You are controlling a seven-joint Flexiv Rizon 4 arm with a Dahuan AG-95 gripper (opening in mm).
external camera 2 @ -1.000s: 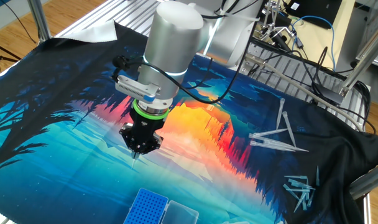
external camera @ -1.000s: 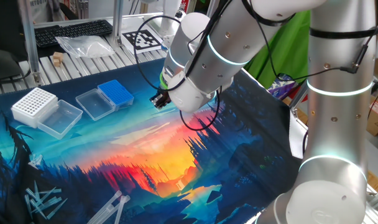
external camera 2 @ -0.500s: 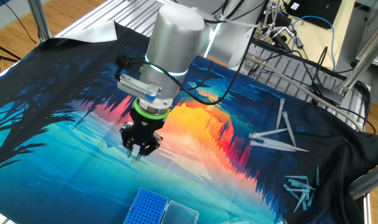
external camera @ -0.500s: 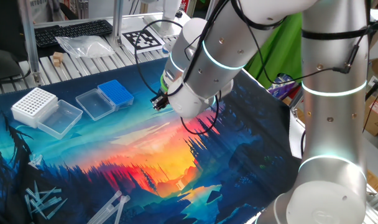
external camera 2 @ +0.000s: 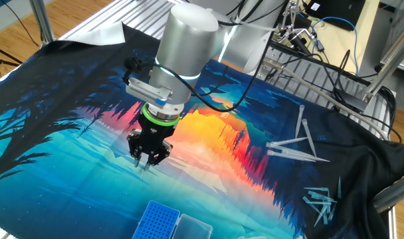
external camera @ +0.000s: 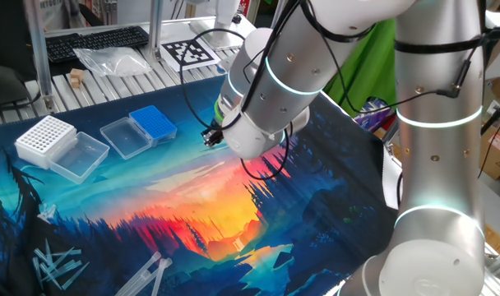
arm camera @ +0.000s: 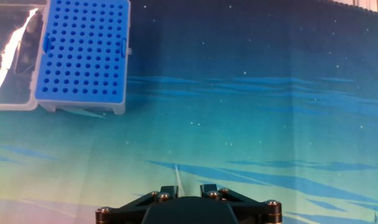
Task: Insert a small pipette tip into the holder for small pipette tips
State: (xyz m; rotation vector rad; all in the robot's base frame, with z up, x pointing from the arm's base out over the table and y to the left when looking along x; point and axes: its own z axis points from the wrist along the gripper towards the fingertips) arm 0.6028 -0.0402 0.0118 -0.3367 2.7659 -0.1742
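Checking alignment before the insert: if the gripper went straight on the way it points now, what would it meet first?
Probably the bare printed mat, not the blue holder. The gripper, holding nothing, points down beside the holder, which sits off toward the upper left in the hand view.

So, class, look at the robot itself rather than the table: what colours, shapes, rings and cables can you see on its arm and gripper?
The arm is built of fat, glossy silver-white cylinders with rounded ends, and thin glowing cyan-white rings mark the joints. Black cables loop loosely around the wrist. A bright green collar sits just above the small black two-finger gripper, under a grey block bolted to the wrist.
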